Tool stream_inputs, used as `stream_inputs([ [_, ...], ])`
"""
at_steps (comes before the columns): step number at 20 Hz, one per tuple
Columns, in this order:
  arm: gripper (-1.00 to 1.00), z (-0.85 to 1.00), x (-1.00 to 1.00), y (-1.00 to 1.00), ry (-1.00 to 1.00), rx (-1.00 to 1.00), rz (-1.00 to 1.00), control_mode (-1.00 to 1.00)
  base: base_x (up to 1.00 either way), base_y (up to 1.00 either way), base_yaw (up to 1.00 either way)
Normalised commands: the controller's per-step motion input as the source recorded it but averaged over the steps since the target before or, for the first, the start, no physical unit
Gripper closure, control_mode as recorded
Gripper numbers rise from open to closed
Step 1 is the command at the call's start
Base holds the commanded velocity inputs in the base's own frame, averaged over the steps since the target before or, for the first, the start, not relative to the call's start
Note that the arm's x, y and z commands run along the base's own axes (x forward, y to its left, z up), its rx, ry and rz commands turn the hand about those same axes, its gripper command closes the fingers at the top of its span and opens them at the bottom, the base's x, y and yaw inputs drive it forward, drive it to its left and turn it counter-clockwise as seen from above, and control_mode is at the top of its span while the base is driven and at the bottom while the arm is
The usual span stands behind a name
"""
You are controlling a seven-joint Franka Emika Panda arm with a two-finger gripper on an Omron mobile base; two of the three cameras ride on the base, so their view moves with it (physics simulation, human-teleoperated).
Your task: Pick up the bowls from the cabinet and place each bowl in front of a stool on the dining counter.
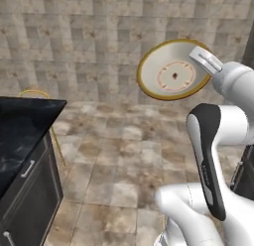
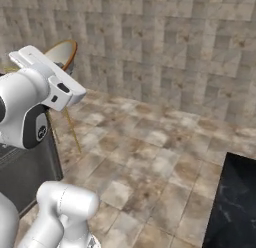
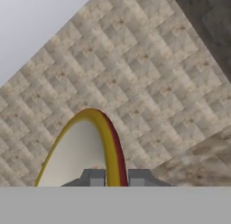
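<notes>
Near the base: the dining tabletop [image 1: 22,126], black marble, sits low at the left in the left base view, with a gold-rimmed stool [image 1: 33,94] just past its far corner; neither has a bowl set by it yet as far as I can see. Above that, the arm is raised with the shallow cream bowl [image 1: 171,70] carried high, well clear of the floor [image 1: 119,155] and well apart from the tabletop. The bowl is tipped almost on edge, its inside with the brownish centre ring facing the left base camera. Risk, as I judge it: it's an edge pinch on a thin rim with the whole bowl cantilevered off to one side, so a fast swing or a base jolt could make it pivot or slip out, and from that height it hits tile. Second risk: set down at this tilt it would land on its rim and roll or skid on the marble; the wrist needs to level it first. Third: a bowl stuck out that far could clip the stool or tabletop edge on approach. End effector [image 3: 113,178]: nearly fully closed, fingers [image 3: 95,177] clamped either side of the gold-orange rim per the hand view, holding that bowl and touching nothing else. Beyond it, only the tiled wall [image 1: 74,36].
</notes>
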Motion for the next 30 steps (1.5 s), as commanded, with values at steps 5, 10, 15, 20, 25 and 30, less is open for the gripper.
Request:
stream_inputs([
  [5,1.0,0.0,0.0,0.0,0.0,0.0,0.0,1.0,1.0,-0.58,0.32],
  [10,1.0,0.0,0.0,0.0,0.0,0.0,0.0,1.0,1.0,-0.59,0.32],
  [15,1.0,0.0,0.0,0.0,0.0,0.0,0.0,1.0,1.0,-0.66,0.33],
  [20,1.0,0.0,0.0,0.0,0.0,0.0,0.0,1.0,1.0,-0.58,0.4],
  [25,1.0,0.0,0.0,0.0,0.0,0.0,0.0,1.0,1.0,-0.54,0.47],
  [30,1.0,0.0,0.0,0.0,0.0,0.0,0.0,1.0,1.0,-0.46,0.52],
])
